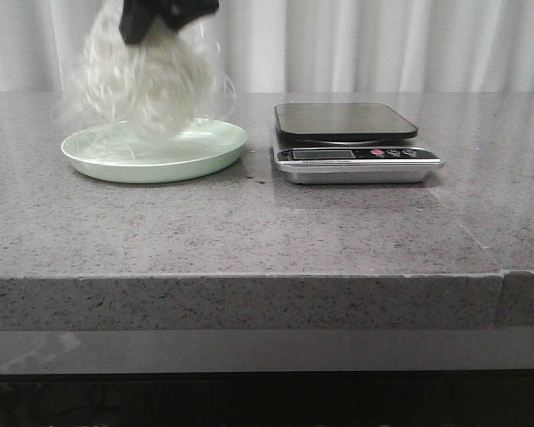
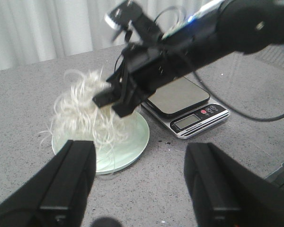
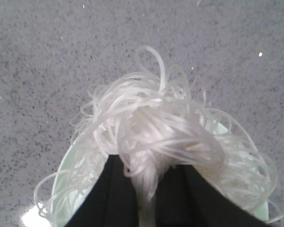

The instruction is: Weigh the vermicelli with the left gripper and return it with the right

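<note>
The vermicelli [image 1: 147,84] is a fluffy tangle of thin white strands hanging over the pale green plate [image 1: 215,149], its lower strands reaching the plate. My right gripper [image 1: 165,16] is shut on the top of the vermicelli [image 3: 151,137], above the plate [image 3: 68,179]. In the left wrist view the right arm [image 2: 189,42] reaches across the scale [image 2: 187,106] to the vermicelli [image 2: 83,111] over the plate [image 2: 132,146]. My left gripper [image 2: 139,182] is open and empty, pulled back above the table in front of the plate.
A silver digital scale [image 1: 351,142] with a dark, bare platform stands right of the plate. White curtains [image 1: 383,44] hang behind the grey stone table [image 1: 267,231]. A black cable [image 2: 236,111] loops near the scale.
</note>
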### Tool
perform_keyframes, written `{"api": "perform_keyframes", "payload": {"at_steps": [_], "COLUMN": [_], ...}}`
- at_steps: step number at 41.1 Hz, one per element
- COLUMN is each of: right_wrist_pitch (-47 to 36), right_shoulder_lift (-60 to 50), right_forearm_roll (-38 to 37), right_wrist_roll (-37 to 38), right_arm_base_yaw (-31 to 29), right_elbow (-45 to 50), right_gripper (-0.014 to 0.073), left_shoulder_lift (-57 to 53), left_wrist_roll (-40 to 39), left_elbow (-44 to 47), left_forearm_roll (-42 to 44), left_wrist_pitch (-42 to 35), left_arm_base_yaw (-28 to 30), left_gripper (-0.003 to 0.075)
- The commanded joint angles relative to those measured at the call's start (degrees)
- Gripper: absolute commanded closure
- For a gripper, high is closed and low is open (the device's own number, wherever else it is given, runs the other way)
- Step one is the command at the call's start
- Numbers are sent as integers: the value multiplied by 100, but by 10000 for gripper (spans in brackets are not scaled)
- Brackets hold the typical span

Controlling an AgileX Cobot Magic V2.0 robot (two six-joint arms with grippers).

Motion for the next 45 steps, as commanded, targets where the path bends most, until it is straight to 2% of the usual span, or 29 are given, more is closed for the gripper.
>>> {"api": "perform_keyframes", "payload": {"at_steps": [1,8,11,17,24,31,41,45], "right_wrist_pitch": [-301,-7,89,468,1287,1905,1999,1928], "right_shoulder_lift": [-238,-172,-267,-657,-1298,-2023,-3129,-3594], "right_forearm_roll": [-84,-91,-91,-98,-195,-779,-1567,-1610], "right_wrist_roll": [-45,-45,-45,-45,-45,41,364,567], "right_arm_base_yaw": [-17,-22,-29,-35,-128,-165,-179,-303], "right_elbow": [-208,-208,-208,-208,-202,-61,946,1456], "right_gripper": [347,119,83,88,88,88,88,88], "left_shoulder_lift": [14,14,14,14,14,14,14,14], "left_wrist_roll": [-58,-58,-58,-58,-58,-58,-58,-58], "left_elbow": [-148,-148,-148,-148,-148,-148,-148,-148], "left_forearm_roll": [-73,-73,-73,-73,-73,-73,-73,-73], "left_wrist_pitch": [-444,-444,-444,-444,-444,-444,-444,-444], "left_arm_base_yaw": [19,19,19,19,19,19,19,19], "left_gripper": [250,250,250,250,250,250,250,250]}}
